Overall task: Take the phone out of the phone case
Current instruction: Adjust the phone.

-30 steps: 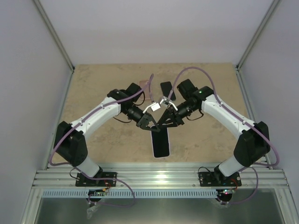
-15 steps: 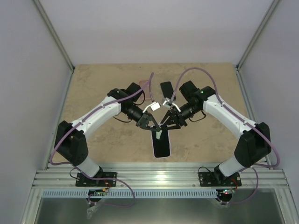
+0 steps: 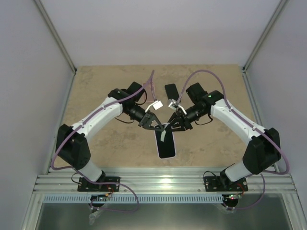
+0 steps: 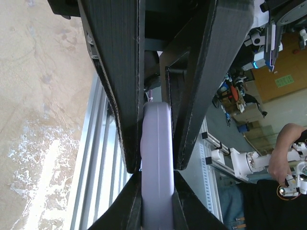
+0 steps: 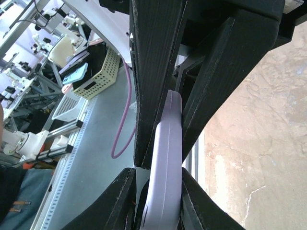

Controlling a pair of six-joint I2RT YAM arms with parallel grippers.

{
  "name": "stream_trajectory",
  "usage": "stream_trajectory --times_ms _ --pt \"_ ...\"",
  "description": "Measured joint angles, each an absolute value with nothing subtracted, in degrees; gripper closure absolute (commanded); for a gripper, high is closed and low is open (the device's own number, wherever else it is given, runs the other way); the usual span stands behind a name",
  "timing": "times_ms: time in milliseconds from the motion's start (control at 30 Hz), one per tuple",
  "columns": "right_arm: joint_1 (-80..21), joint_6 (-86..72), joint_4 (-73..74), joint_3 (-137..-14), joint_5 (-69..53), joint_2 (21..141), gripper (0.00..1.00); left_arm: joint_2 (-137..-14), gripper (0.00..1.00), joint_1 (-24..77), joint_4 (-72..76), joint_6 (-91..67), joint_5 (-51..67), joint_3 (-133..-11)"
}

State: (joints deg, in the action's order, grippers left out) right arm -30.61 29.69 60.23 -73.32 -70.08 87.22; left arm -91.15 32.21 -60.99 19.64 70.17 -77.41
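Observation:
The phone (image 3: 166, 146) hangs dark screen up over the table's near middle, in a lilac phone case (image 3: 163, 135) that shows as a pale strip at its far end. My left gripper (image 3: 156, 125) is shut on that far end from the left, and my right gripper (image 3: 171, 127) is shut on it from the right. In the left wrist view, the case's lilac edge (image 4: 157, 143) is pinched by the left gripper (image 4: 156, 165). The right wrist view shows the same edge (image 5: 167, 139) clamped in the right gripper (image 5: 164, 160).
A second dark phone (image 3: 170, 90) lies flat on the sandy table (image 3: 96, 96) behind the right gripper. Grey walls stand left, right and behind. The aluminium rail (image 3: 163, 182) with both arm bases runs along the near edge.
Both wrists have barely moved and the phone hangs in about the same place. The right jaws closed a little further on the case.

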Motion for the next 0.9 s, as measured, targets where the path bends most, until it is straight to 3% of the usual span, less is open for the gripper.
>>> stream_trajectory --times_ms 100,133,200,333,400,433,733,900 --pt "-30.50 28.86 60.49 -73.32 -70.06 87.22 0.97 -91.24 1.00 32.23 -61.06 19.86 69.93 -77.71" --pt "-30.37 27.53 60.93 -73.32 -70.08 87.26 0.99 -91.24 0.94 32.25 -61.08 20.36 69.78 -77.89" --pt "-29.85 25.69 61.65 -73.45 -70.28 87.66 0.99 -91.22 0.71 32.58 -60.69 20.88 68.36 -78.37" --pt "-29.89 27.07 62.26 -74.70 -70.39 88.03 0.99 -91.05 0.40 31.20 -58.26 17.69 68.69 -78.54" --pt "-29.54 27.03 62.50 -76.93 -70.65 88.82 1.00 -90.54 0.07 29.43 -56.01 15.55 68.79 -79.02" --pt "-28.86 26.68 62.63 -78.72 -71.35 89.56 0.99 -90.19 0.01 28.53 -54.85 14.66 68.53 -79.29" --pt "-15.18 10.22 49.17 -96.57 -78.94 95.57 0.99 -79.61 0.01 19.92 -34.48 0.27 58.92 -79.40" --pt "-12.01 -1.04 39.77 -97.82 -83.53 95.26 0.99 -74.65 0.05 19.99 -27.29 -0.75 63.35 -75.94"
